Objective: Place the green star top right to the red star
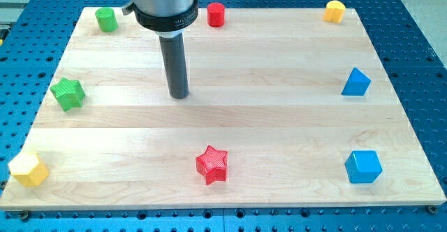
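Note:
The green star (68,93) lies near the board's left edge, about mid-height. The red star (211,164) lies near the view's bottom, at centre. My tip (179,96) rests on the board, well to the right of the green star and above and a little left of the red star. It touches no block.
A green cylinder (106,19) sits at the top left, a red cylinder (216,15) at top centre, a yellow block (335,11) at top right. A blue triangular block (356,82) and a blue cube (363,167) stand at the right. A yellow block (28,169) sits bottom left.

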You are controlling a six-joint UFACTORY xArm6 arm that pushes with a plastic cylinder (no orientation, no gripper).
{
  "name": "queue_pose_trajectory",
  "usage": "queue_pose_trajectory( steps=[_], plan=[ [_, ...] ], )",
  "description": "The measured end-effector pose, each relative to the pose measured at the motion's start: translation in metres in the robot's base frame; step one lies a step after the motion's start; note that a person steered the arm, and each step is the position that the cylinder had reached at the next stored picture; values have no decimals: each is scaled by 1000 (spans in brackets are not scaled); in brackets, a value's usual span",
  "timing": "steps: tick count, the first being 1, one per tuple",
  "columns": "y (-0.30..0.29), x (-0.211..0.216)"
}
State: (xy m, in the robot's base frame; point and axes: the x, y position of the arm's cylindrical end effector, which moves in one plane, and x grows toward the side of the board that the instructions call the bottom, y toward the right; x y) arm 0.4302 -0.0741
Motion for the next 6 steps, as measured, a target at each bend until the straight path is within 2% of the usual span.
queue_pose_trajectory(
  steps=[3,4,6],
  plan=[
    [0,0],
    [0,23],
    [-80,48]
  ],
)
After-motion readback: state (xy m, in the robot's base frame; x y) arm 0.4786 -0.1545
